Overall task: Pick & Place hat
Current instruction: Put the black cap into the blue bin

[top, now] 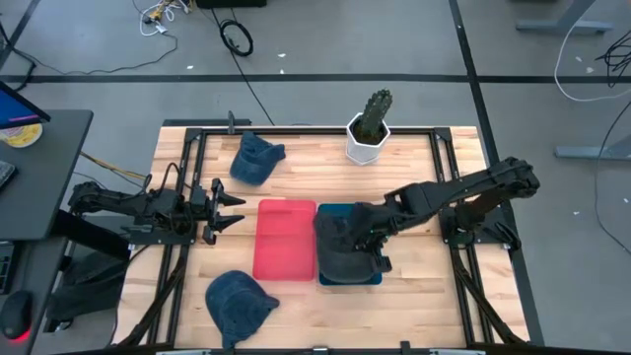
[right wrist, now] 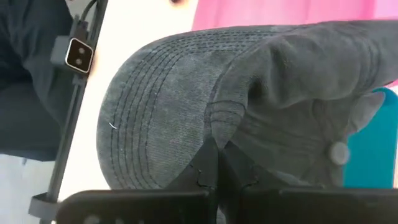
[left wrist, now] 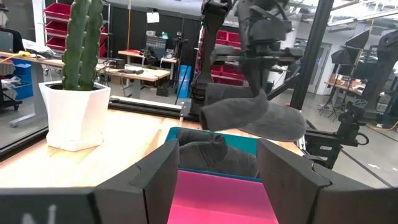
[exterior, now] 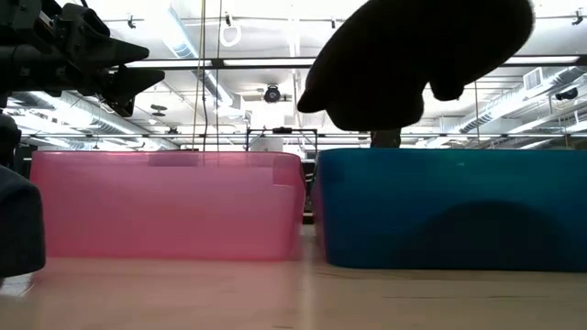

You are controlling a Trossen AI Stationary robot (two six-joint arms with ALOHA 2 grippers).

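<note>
My right gripper is shut on a dark grey cap and holds it above the blue bin. The cap shows as a dark shape over the bin in the low view. Another grey cap lies inside the blue bin. The pink bin stands beside the blue one on its left. My left gripper is open at the table's left, touches nothing, and points toward the pink bin. Two blue caps lie flat on the table, one far and one near. My right gripper pinches the grey cap between its two fingers where the stitched brim meets the crown. The fingers come from above, slanting down from the table's right. The cap is lifted clear and hangs below the fingers over the blue bin.
A cactus in a white pot stands at the table's far edge, behind the bins. Black rails run along both sides of the table. Bare wood shows at the near edge, right of the blue cap.
</note>
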